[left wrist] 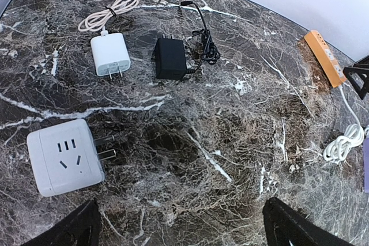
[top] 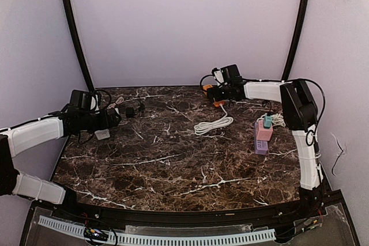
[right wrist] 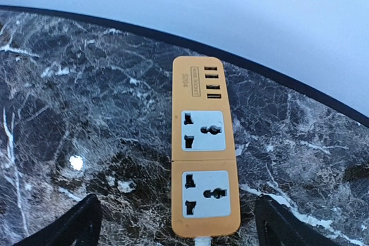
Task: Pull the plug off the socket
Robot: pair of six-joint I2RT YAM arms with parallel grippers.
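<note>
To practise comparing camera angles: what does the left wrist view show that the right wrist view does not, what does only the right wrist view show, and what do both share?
Only the left wrist view: a white cube adapter with bare prongs, a white charger, a black adapter and a coiled white cable.
Only the right wrist view: the face of the orange power strip, with two sockets, nothing plugged in, and four USB ports.
Both: the strip itself, small at the left wrist view's right edge, and the dark marble table.
</note>
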